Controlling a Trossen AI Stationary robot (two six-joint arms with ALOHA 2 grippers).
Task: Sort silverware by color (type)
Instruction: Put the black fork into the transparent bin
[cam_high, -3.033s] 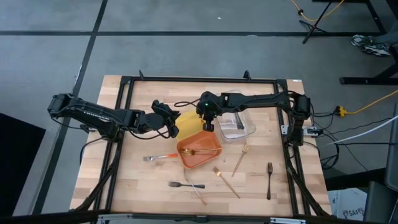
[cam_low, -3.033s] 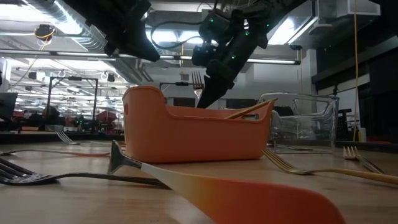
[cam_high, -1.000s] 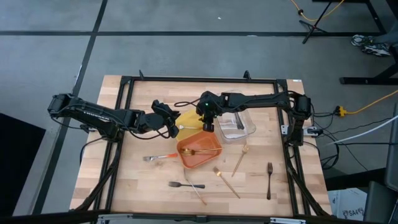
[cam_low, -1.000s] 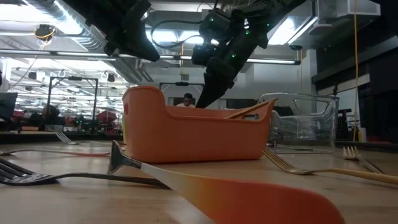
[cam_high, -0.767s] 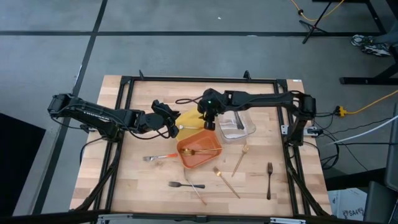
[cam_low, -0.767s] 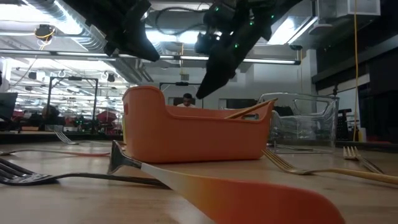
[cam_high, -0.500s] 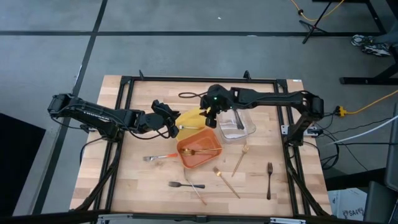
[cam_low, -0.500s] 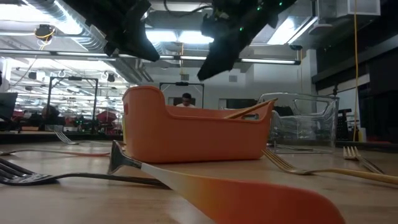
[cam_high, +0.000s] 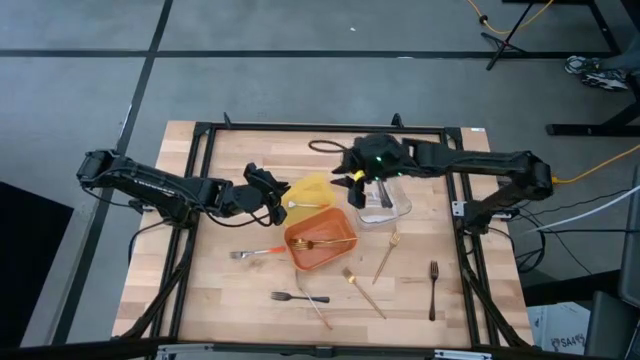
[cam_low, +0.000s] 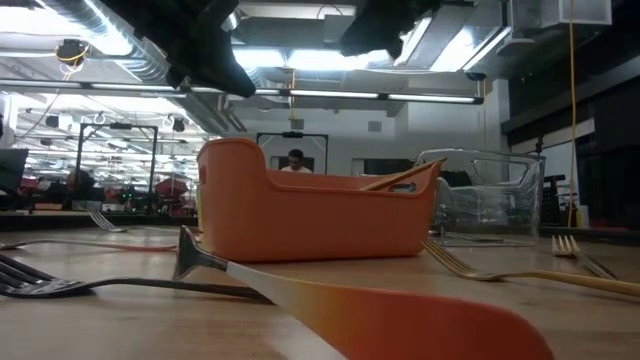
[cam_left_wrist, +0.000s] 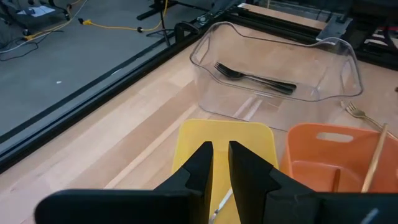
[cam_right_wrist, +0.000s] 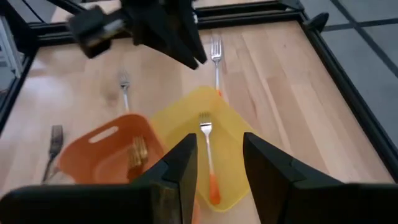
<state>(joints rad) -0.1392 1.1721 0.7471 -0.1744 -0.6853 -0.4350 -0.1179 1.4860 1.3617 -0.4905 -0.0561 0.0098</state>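
Note:
My right gripper (cam_high: 356, 183) (cam_right_wrist: 219, 142) hangs open and empty, high above the far end of the yellow tray (cam_high: 312, 188). In that tray lies a silver fork with an orange handle (cam_right_wrist: 207, 155). My left gripper (cam_high: 282, 205) (cam_left_wrist: 220, 152) hovers at the yellow tray's left end, with a narrow gap between its fingers and nothing in it. Another orange-handled fork (cam_right_wrist: 216, 62) lies on the table, just left of the orange tray. The orange tray (cam_low: 300, 215) holds a gold fork (cam_high: 318, 242). The clear tray (cam_left_wrist: 273, 62) holds black forks (cam_left_wrist: 255, 76).
Loose silverware lies on the table's near half: an orange-handled fork (cam_high: 255, 253), a black fork (cam_high: 297, 297), two gold pieces (cam_high: 365, 290) (cam_high: 388, 255) and a black fork (cam_high: 433, 285). A black frame rail (cam_high: 330, 128) runs round the table. A person (cam_low: 295, 158) shows far behind.
My right gripper has risen from behind the orange tray, up off the yellow tray, and drawn back toward the table's right and far edges. The fork stays lying in the yellow tray.

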